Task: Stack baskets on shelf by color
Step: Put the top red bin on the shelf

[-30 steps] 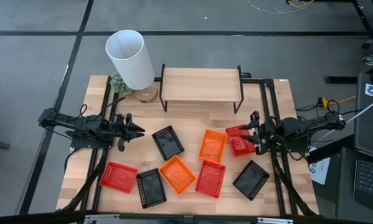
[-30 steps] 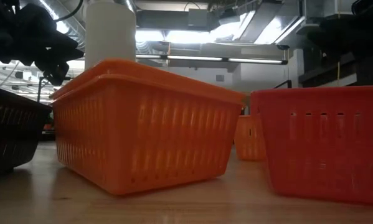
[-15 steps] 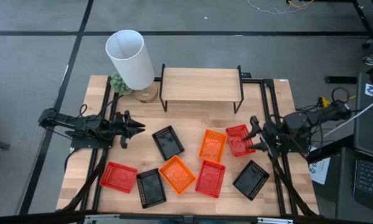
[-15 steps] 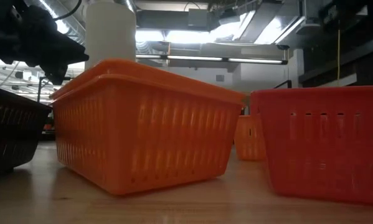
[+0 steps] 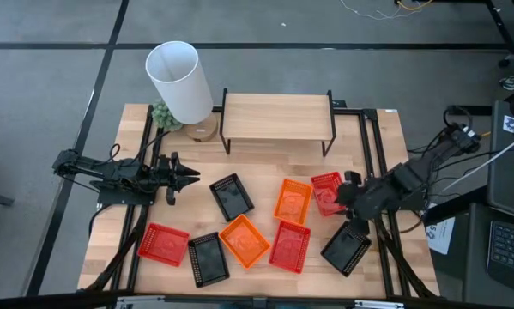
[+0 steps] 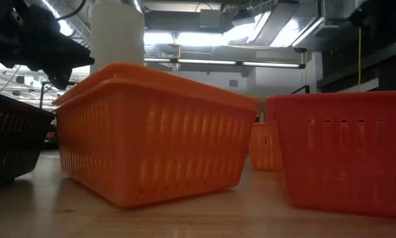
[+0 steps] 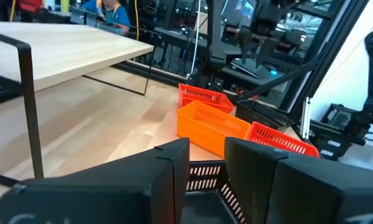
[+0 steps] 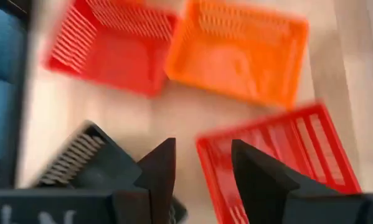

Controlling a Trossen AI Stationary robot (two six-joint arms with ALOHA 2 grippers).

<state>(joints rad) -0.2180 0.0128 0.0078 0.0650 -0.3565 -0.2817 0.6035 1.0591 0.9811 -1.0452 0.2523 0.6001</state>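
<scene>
Baskets all over the tabletop, shelf bare

Right gripper, jaws parted, empty, hangs beside the red basket. Left gripper, jaws parted too, sits near a black basket.

orange basket centre, red basket right; black basket left

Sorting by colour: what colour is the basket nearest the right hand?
Red. The basket beside the right hand shows best in the high view.
</scene>
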